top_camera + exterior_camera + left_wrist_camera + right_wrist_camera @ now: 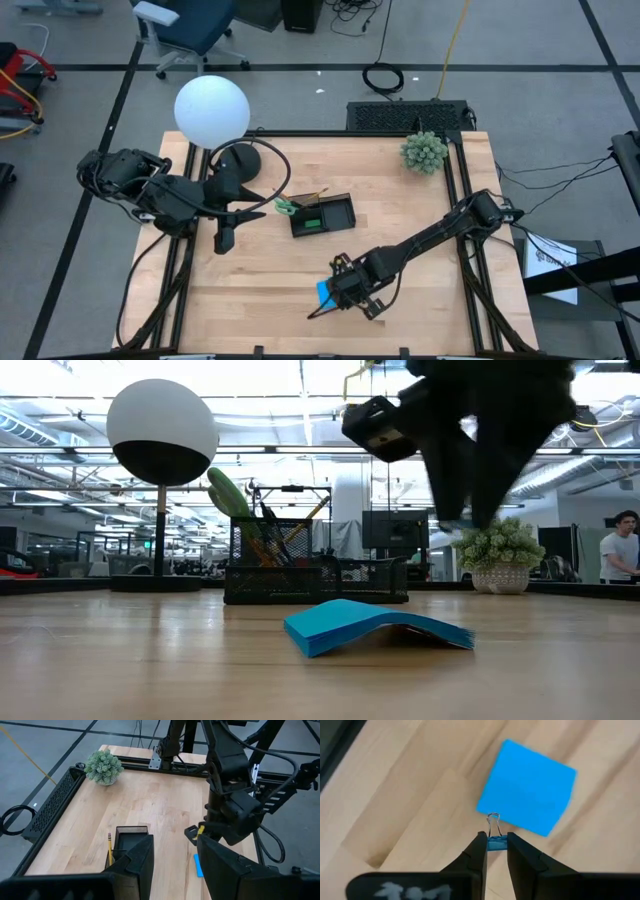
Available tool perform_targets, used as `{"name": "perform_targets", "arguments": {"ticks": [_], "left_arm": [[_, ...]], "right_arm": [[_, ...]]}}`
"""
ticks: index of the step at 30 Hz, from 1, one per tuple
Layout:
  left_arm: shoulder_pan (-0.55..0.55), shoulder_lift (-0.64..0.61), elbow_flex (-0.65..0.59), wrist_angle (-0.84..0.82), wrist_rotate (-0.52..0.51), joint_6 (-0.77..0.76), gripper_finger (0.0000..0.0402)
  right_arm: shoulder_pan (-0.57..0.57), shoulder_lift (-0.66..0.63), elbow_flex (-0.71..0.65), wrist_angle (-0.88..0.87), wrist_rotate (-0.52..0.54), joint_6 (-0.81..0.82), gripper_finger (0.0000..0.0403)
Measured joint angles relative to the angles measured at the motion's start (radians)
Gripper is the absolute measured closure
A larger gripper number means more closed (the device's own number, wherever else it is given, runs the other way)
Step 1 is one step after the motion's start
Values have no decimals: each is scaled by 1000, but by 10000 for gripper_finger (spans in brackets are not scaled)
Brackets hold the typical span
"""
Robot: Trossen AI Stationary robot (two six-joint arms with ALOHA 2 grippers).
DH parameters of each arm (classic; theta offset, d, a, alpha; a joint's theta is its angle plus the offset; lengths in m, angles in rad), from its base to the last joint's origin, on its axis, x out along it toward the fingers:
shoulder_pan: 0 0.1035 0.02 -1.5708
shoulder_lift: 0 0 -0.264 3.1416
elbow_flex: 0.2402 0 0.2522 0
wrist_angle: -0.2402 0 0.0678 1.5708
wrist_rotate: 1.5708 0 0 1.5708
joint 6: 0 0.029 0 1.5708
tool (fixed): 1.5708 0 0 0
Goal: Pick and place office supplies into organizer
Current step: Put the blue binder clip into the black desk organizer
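Wood covered the whole table, and you had plenty of bare room on it. Your right gripper hung over the near middle, pinched tight on a small blue binder clip, so the clip was up off the wood. The blue note pad lay flat on the table just under it, one side curled up in the low view. The black organizer sat farther back and a bit left, with pencils and green scissors already inside. The way there looked clear. Your left gripper waited with its fingers apart and empty, left of the organizer by the lamp base.
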Motion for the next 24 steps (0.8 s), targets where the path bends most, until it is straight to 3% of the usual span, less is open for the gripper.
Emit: {"name": "perform_targets", "arguments": {"ticks": [24], "left_arm": [[0, 0, 0, 0, 0, 0, 256]], "right_arm": [[-136, -44, 1, 295, 0, 264, 358]]}}
